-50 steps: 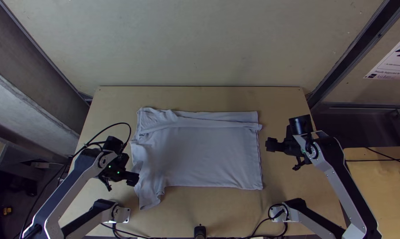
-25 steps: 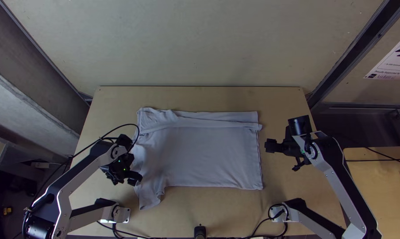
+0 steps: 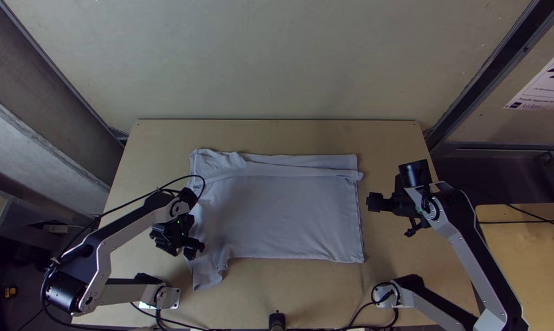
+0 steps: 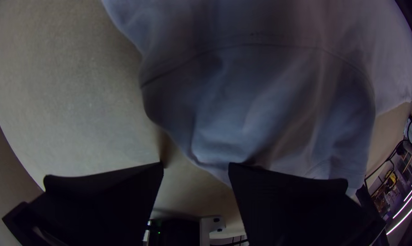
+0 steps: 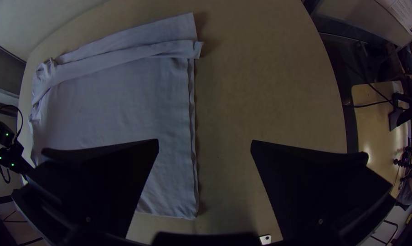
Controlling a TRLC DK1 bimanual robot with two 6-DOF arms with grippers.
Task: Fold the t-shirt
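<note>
- Pale grey shirt (image 3: pixel 289 214), middle of the top view; lying flat, a folded-over strip along its upper edge, a rumpled flap at lower left.
- Left gripper (image 3: pixel 194 248), black; lower left of the top view, at the shirt's lower-left flap; fingers apart.
- Right gripper (image 3: pixel 375 201), black; right of centre in the top view, beside the shirt, apart from it; fingers wide apart.
- Table (image 3: pixel 326 291), light wood; beneath the shirt.
- Poster (image 3: pixel 550 83), white; upper right of the top view.

Is a light wooden table (image 3: pixel 314 288). Carries a pale t-shirt (image 3: pixel 283 214), spread mostly flat, with a band folded along the far side.
</note>
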